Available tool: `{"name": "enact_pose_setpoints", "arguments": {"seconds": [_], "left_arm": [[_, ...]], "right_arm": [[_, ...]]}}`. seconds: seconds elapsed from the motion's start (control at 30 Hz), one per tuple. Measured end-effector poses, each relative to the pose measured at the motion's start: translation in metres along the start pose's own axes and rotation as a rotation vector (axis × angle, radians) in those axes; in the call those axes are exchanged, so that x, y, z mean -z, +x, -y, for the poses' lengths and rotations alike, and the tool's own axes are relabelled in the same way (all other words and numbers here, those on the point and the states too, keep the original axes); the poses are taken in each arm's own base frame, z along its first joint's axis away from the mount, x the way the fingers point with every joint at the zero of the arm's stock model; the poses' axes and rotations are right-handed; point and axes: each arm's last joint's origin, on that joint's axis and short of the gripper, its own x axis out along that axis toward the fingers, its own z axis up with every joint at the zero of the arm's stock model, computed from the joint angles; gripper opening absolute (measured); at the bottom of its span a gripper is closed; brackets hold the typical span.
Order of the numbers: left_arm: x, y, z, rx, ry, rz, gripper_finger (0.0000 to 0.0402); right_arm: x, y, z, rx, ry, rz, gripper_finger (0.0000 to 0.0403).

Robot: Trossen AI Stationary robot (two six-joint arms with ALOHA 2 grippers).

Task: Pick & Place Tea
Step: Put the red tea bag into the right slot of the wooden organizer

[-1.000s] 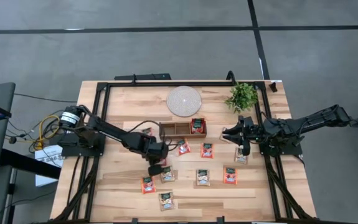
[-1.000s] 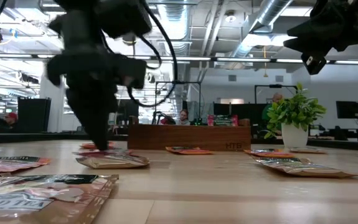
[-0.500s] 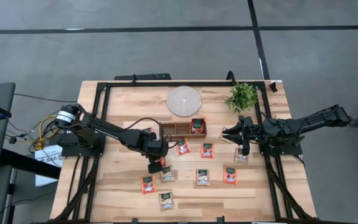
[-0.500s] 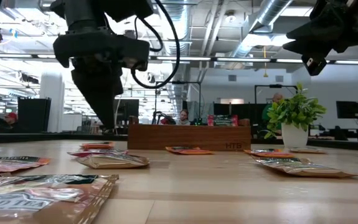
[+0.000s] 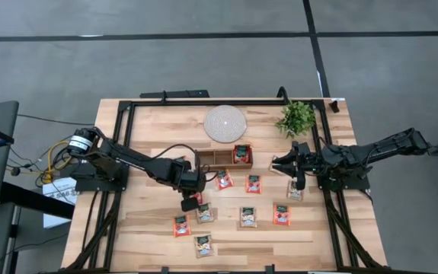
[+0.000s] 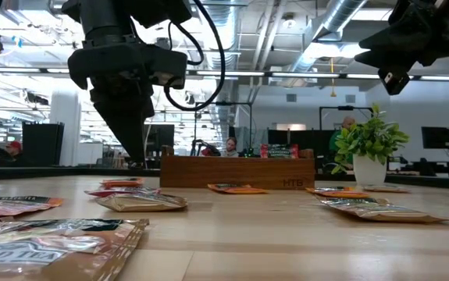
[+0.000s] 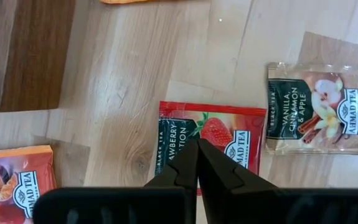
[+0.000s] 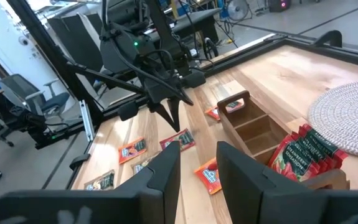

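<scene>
In the low view, the nearest sachets lie flat on the wooden table (image 6: 286, 242): one tan sachet (image 6: 48, 246) at the front edge, and another tan one (image 6: 140, 202) a little farther.

The left gripper (image 7: 197, 163) hangs above the table with its two fingers pressed together and nothing between them. Directly under its tips lies a red strawberry sachet (image 7: 213, 142), flat on the wood; in the low view the tips stand clear above the sachets. Just beside the strawberry sachet lies a tan vanilla sachet (image 7: 319, 109), and an orange sachet (image 7: 14, 180) is on the other side.

Farther back stands the wooden tray (image 5: 222, 157), with red sachets (image 5: 241, 153) upright in one end compartment.

The right gripper (image 8: 197, 163) waits raised near the plant (image 5: 295, 118), fingers apart and holding nothing.
</scene>
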Motion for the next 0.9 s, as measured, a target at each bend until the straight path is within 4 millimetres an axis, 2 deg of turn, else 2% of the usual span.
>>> {"name": "enact_pose_setpoints", "arguments": {"seconds": [0.37,0.9], "left_arm": [[0.000,0.000,0.000,0.007,0.052,-0.007,0.0000],[-0.005,0.003,-0.013,-0.017,0.036,-0.005,0.0001]], "right_arm": [[-0.001,0.000,0.000,-0.004,-0.007,0.006,0.0098],[-0.002,0.000,-0.001,-0.025,-0.002,0.017,0.0098]]}}
